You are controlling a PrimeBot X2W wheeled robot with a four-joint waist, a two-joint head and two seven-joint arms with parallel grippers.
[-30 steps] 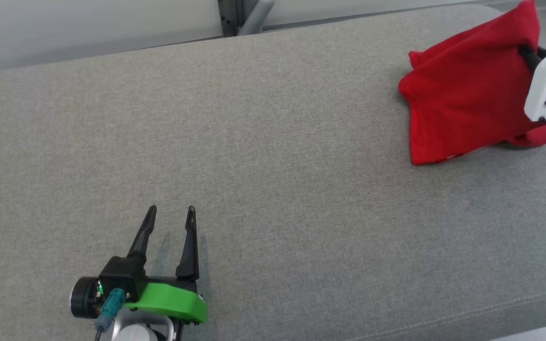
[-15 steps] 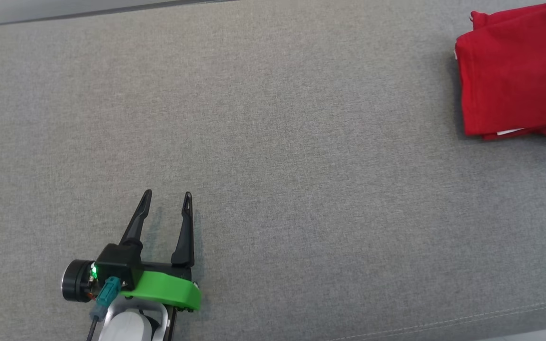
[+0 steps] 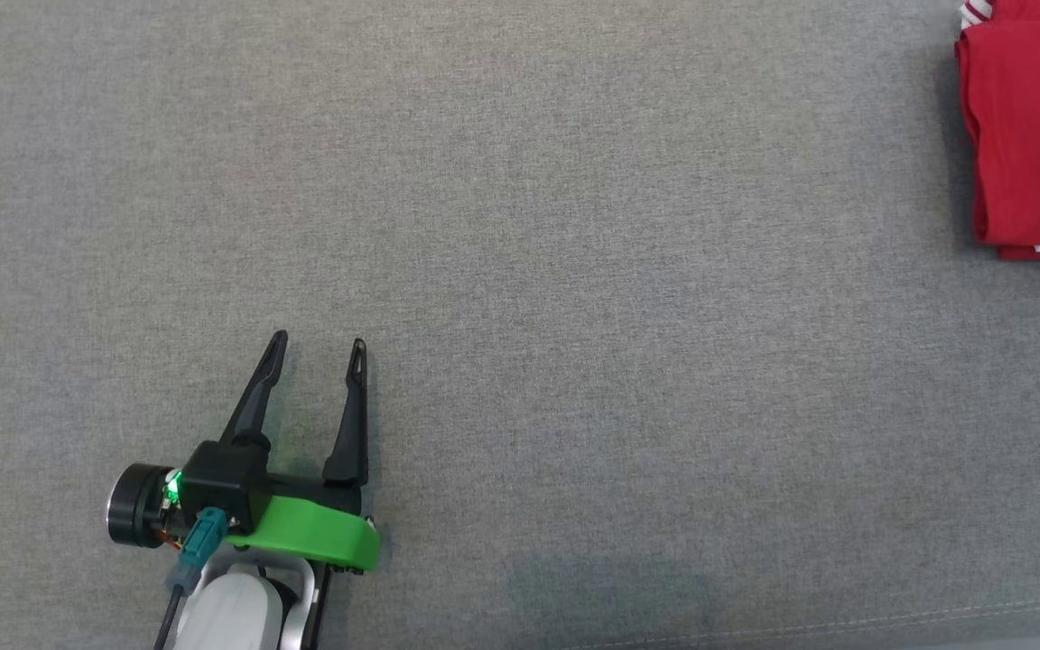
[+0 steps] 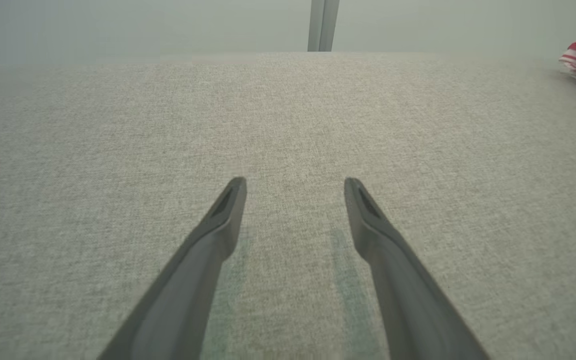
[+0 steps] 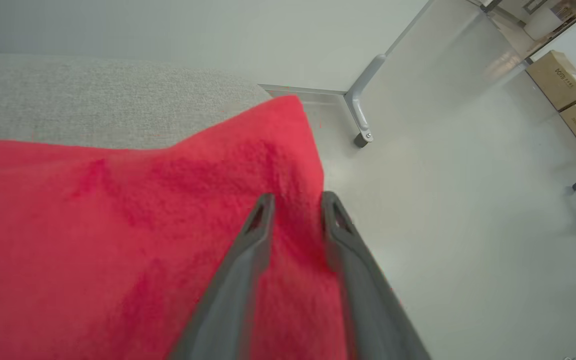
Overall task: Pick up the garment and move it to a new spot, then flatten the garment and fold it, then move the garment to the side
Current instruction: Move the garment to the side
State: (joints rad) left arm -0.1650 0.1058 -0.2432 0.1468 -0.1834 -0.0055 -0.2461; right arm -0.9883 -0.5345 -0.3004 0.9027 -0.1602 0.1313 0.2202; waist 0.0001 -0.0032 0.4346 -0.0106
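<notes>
Grey fabric surface [image 3: 574, 316] is mostly bare. The folded red garment [image 3: 1039, 135] sits way over at its right edge, long side running away from the robot. The right gripper [image 5: 298, 199] is over its outer corner, fingers a narrow gap apart, and I can't tell if any cloth's pinched. The left gripper [image 3: 318, 341] is spread wide, well apart from it. Nothing's in between, just floor [image 5: 468, 225] and cardboard boxes [image 5: 558, 80] past the edge.

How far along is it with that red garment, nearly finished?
Nearly. The red garment lies folded at the gray cushion's far right edge, so folding and moving aside look done. In hand: the right gripper sits over its corner, jaws parted. Left: pulling that arm clear. The left gripper rests open.
</notes>
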